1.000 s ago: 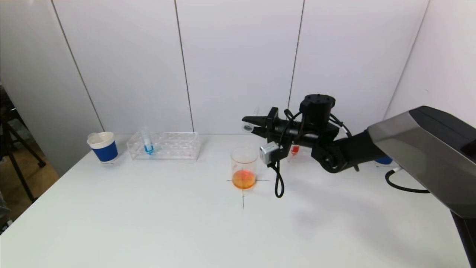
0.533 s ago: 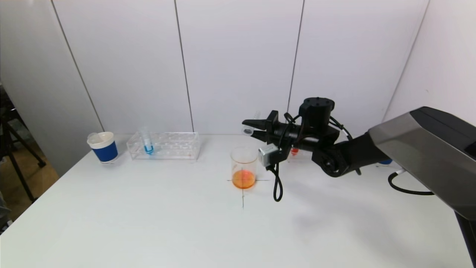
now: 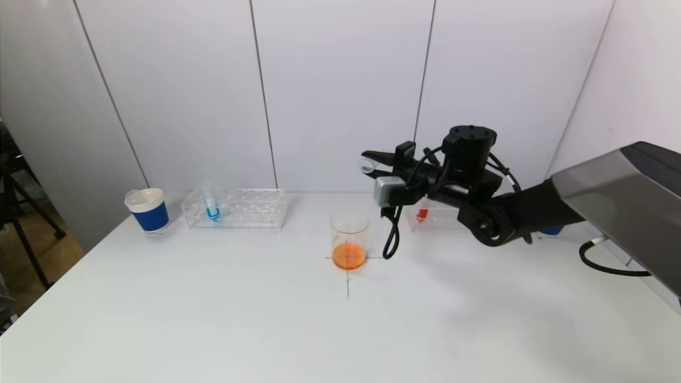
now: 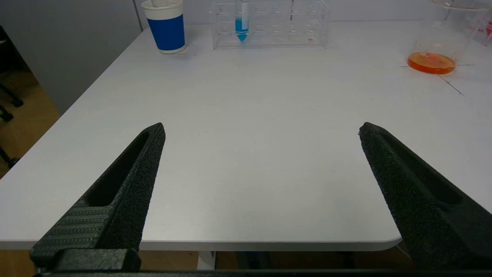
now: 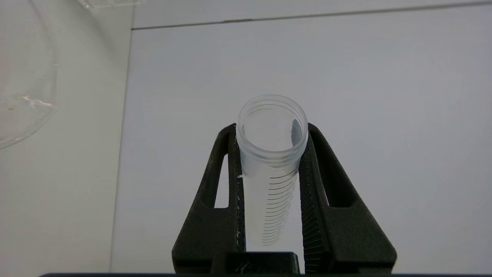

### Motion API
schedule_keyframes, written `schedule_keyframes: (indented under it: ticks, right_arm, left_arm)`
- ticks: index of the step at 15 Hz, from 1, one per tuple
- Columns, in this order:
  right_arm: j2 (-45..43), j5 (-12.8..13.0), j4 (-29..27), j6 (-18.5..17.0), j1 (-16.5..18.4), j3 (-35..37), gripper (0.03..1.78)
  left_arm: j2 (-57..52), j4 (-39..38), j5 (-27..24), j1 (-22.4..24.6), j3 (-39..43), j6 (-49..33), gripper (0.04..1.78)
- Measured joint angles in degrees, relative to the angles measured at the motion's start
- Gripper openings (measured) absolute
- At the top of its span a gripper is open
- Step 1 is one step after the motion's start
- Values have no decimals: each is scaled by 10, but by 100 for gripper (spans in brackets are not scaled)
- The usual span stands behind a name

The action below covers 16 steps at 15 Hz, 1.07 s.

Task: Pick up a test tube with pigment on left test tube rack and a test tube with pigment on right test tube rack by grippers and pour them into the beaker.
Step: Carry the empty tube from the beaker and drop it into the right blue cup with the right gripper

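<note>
Clear plastic, ribbed with graduation lines: my right gripper (image 5: 271,154) is clamped on an emptied test tube (image 5: 272,161), its open mouth tipped sideways, raised above and just to the right of the beaker (image 3: 349,239). To finish this step well, I judge I should roll the wrist upright first, then travel low and slowly to the right test tube rack (image 3: 433,215), lining the tube's tip over a free hole before letting go. Smooth, slick walls mean a firm hold matters. Orange pigment pools in the glass beaker's base, standing on a cross marked on the matte white table (image 3: 213,319). A red-filled tube (image 3: 422,213) waits in the right rack. My left gripper (image 4: 261,130) hangs wide open and empty near the table's front edge; the blue-filled tube (image 3: 212,205) stands untouched in the left test tube rack (image 3: 250,208).
</note>
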<state>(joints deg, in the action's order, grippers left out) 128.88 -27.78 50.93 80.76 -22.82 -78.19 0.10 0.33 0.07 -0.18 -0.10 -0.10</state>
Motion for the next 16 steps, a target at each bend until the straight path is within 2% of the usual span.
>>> schedule_keyframes:
  ticks: [8, 12, 16]
  right_arm:
    - [-36, 181, -10, -266, 10, -46, 47]
    - [-41, 291, -47, -390, 11, -97, 47]
    - [-60, 343, -130, -502, 26, -125, 47]
  left_arm:
    - [0, 0, 0, 0, 0, 0, 176]
    - [0, 0, 0, 0, 0, 0, 176]
    - [0, 0, 0, 0, 0, 0, 176]
